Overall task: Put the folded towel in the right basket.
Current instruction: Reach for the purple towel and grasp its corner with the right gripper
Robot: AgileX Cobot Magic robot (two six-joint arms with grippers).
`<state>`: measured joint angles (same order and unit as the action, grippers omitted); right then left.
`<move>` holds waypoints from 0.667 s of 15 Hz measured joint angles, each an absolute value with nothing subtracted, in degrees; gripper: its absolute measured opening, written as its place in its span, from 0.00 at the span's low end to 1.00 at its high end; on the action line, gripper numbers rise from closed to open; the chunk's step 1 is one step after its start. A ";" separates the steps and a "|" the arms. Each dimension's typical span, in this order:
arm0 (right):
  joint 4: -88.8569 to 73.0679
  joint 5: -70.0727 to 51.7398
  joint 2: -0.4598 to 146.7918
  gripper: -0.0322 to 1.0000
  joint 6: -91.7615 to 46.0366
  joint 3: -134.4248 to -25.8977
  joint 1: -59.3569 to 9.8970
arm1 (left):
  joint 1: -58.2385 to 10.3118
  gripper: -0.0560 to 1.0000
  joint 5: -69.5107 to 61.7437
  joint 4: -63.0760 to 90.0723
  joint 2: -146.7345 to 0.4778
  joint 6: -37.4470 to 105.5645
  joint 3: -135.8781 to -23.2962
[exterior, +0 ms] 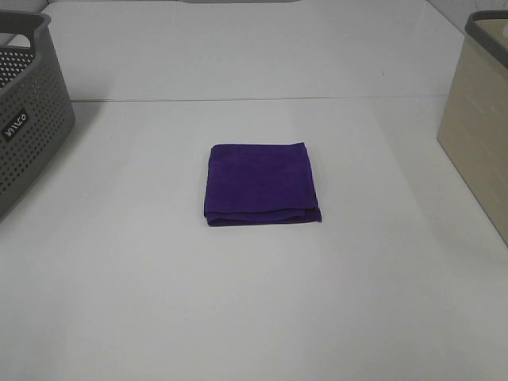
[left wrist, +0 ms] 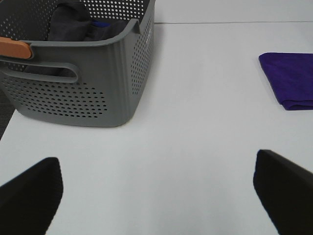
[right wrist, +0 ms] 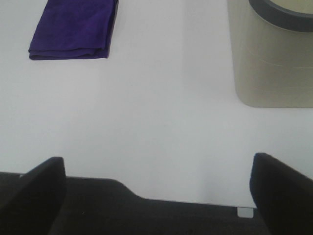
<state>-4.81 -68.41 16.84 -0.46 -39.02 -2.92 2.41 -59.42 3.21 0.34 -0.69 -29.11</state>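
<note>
Since neither arm shows in the high view, the task looks unstarted: reach step, nothing grasped. Towel (exterior: 262,183) lies folded flat mid-table (exterior: 238,317), purple, roughly square, stacked layer edges on the near side. It is well apart from both baskets. Right basket (exterior: 480,119), beige with a dark rim, is at the table's right edge; its inside can't be seen from here. Left basket (exterior: 28,119), grey and perforated, sits far left with some dark cloth (left wrist: 68,22) inside.

Left gripper (left wrist: 156,164): jaws spread wide, nothing between them, over bare table near the left basket, towel off to one side. Right gripper (right wrist: 156,161): jaws also spread wide, empty, hovering near the table's front edge with the towel and the right basket both ahead of it.

Next move, my call: right arm is the better pick, being on the basket's side. It needs to come over the towel, drop with jaws open, pinch through all the layers so the fold holds, lift clear of the rim, then carry right and release over the opening. Risk: grabbing only the top layer and unfolding it.
</note>
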 joint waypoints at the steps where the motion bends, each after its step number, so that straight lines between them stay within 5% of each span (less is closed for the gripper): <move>1: -5.84 -69.50 24.24 0.98 -0.46 -44.12 -2.92 | 2.41 0.99 -59.42 3.21 0.34 -0.69 -29.11; 5: -6.47 -69.44 50.13 0.98 -0.46 -59.87 -2.92 | 2.41 0.99 -59.42 3.21 0.34 -0.69 -29.11; 10: -8.48 -69.21 64.40 0.98 -0.40 -62.57 -2.92 | 2.41 0.99 -59.42 3.21 0.34 -0.69 -29.11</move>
